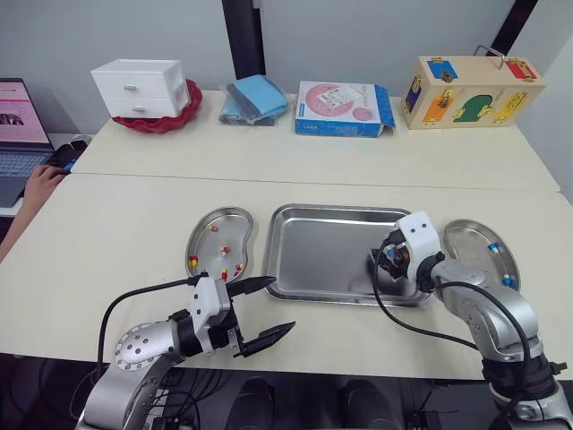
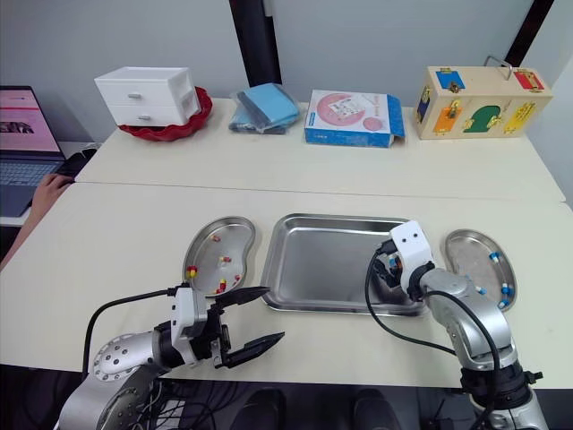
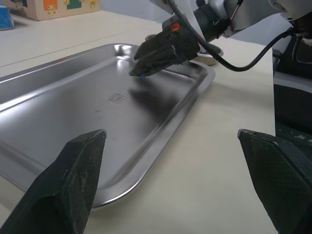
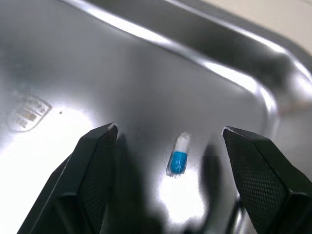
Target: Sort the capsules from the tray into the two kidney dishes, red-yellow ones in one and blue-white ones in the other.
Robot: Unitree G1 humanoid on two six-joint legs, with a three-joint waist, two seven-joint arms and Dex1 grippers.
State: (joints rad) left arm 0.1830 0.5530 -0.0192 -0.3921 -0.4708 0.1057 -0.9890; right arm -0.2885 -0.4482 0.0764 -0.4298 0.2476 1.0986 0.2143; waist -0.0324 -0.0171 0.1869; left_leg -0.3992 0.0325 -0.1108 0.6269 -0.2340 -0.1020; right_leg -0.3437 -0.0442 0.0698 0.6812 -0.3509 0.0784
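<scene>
The steel tray [image 1: 313, 251] lies mid-table between two kidney dishes. The left dish [image 1: 235, 224] holds several red-yellow capsules [image 1: 192, 262]. The right dish [image 1: 470, 246] holds a few blue-white capsules [image 1: 491, 246]. My right gripper [image 1: 387, 269] is down in the tray's near right corner, open. One blue-white capsule [image 4: 178, 156] lies on the tray floor between its fingers [image 4: 95, 170], untouched. My left gripper [image 1: 282, 305] hovers open and empty by the table's front edge, just off the tray's near left corner.
Along the back stand a white drawer box [image 1: 141, 87] on a red dish, folded blue cloth [image 1: 255, 98], a pink-blue carton [image 1: 345, 109] and a wooden toy box [image 1: 470, 91]. At the far left are a laptop [image 1: 18, 134] and a person's hand [image 1: 40, 184].
</scene>
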